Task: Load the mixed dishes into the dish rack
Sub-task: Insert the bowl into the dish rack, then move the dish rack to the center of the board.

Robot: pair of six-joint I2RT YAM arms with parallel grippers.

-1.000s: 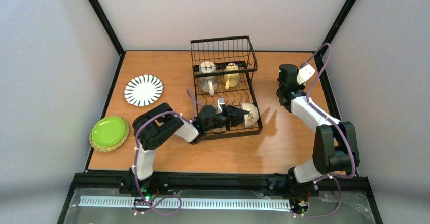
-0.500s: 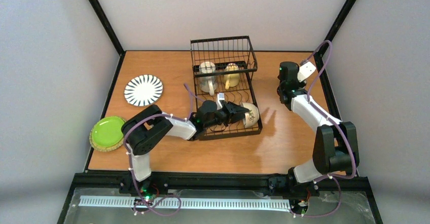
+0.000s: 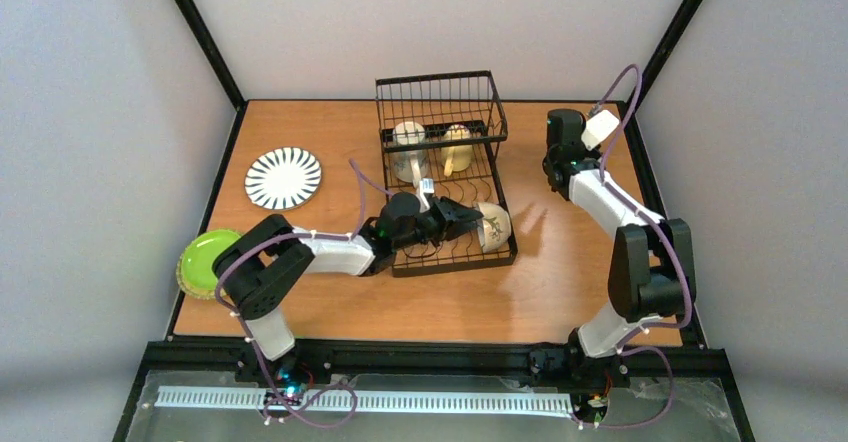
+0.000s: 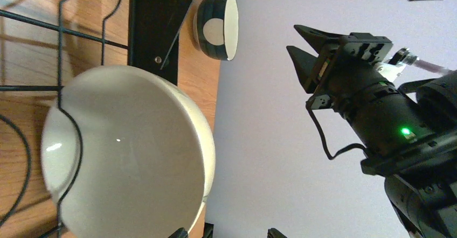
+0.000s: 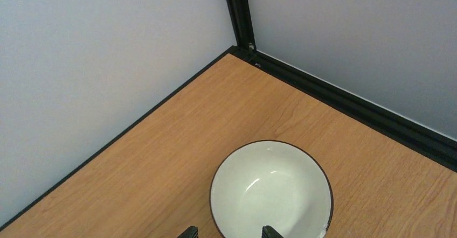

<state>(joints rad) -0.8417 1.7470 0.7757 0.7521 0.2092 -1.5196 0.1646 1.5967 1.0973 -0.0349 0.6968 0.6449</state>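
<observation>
Cream bowl (image 4: 124, 162) lies on its side at the near end of the dish rack (image 3: 440, 97), against the wires. We note the left pincer (image 4: 229, 232) released, fingertips spread at the bowl's rim. Cream mug (image 3: 408, 152) and yellow mug (image 3: 457, 147) sit farther back in the rack. Right pincer (image 5: 228, 232) hangs unclenched over the teal-and-white bowl (image 5: 271, 195), upright on the table (image 5: 161, 157) by the far right corner. Striped plate (image 3: 284, 177) and lime-green plate (image 3: 205, 257) lie on the table left of the rack.

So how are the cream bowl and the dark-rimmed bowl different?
The cream bowl sits tipped on its side in the dish rack; the dark-rimmed bowl stands upright on the table. The cream bowl's rim is pale, the dark-rimmed bowl's nearly black. Both are pale inside.
</observation>
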